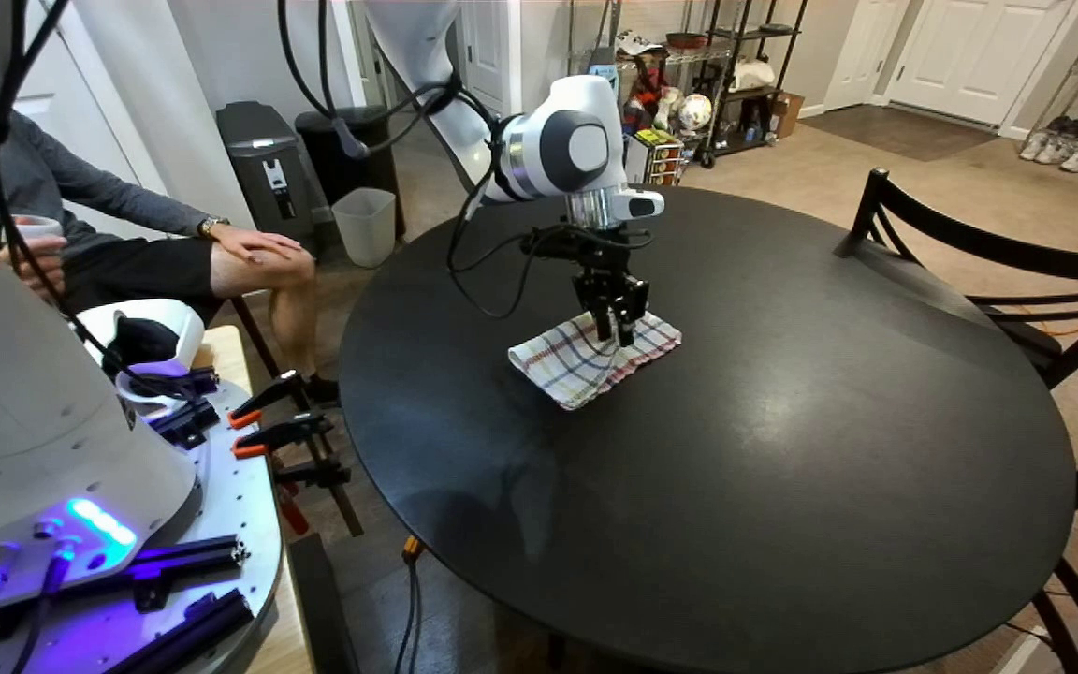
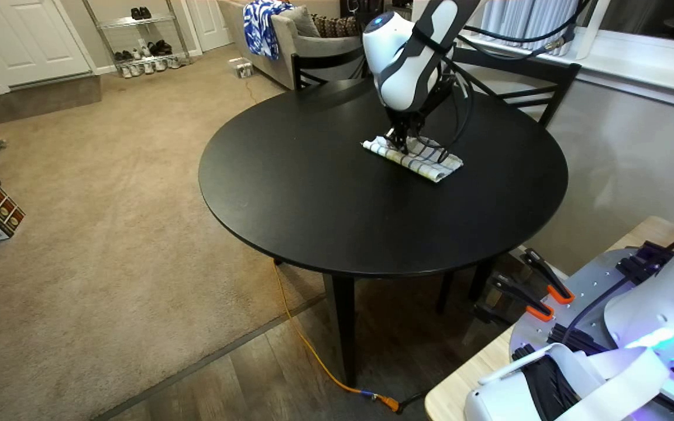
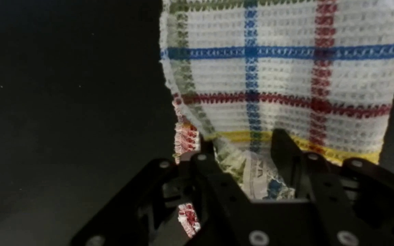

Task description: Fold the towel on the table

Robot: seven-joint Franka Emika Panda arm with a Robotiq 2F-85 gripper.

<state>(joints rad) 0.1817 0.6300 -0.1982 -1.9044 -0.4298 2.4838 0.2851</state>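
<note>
The white plaid towel (image 1: 558,363) lies on the round black table (image 1: 782,487); it also shows in an exterior view (image 2: 433,166). It looks folded over, with a rumpled part under the gripper. My gripper (image 1: 616,335) points down at the towel, its fingertips at the cloth. In the wrist view the fingers (image 3: 245,140) stand apart, with crumpled cloth and a pale printed tag between them. The towel (image 3: 286,75) spreads flat beyond the fingertips. A red-and-white edge of cloth shows beside and below the left finger. The gripper body hides the towel's near part.
Black chairs (image 1: 997,253) stand against the table's far side. Loose cables hang from the arm by the towel. Black and orange clamps (image 1: 282,426) sit on the edge of the robot's stand. A seated person (image 1: 249,253) is near the table.
</note>
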